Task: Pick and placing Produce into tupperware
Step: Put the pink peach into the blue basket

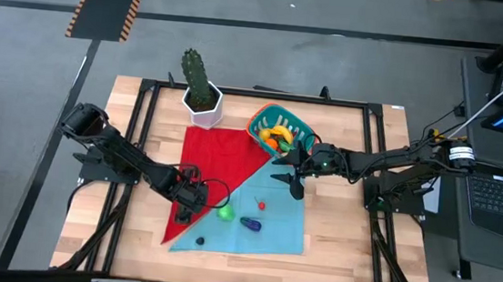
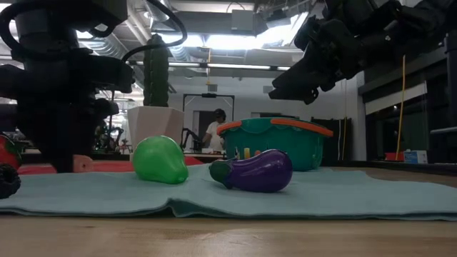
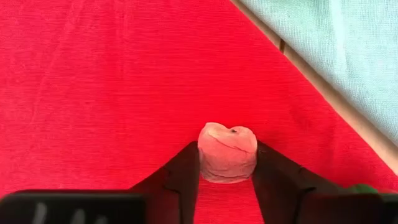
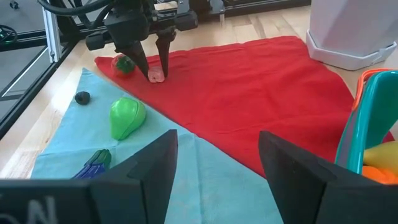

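Closing around a pink fruit [image 3: 227, 152] on the red cloth [image 3: 93, 81], the left fingers [image 3: 186, 174] almost hold it. Right fingers [image 4: 214, 171] wait wide near the tub [image 1: 282, 130], partly filled. Pear [image 1: 225, 214], eggplant [image 1: 251, 223] remain.

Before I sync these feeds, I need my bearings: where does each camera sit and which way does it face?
High view: overhead, looking straight down on the table; both arms show.
Low view: table-top height, looking across the green pear and eggplant into the room.
Left wrist view: down past the left gripper, fingers at a pink piece on the red cloth.
Right wrist view: past the right gripper, open, toward the left arm.
Shared: both wrist views show that pink piece.
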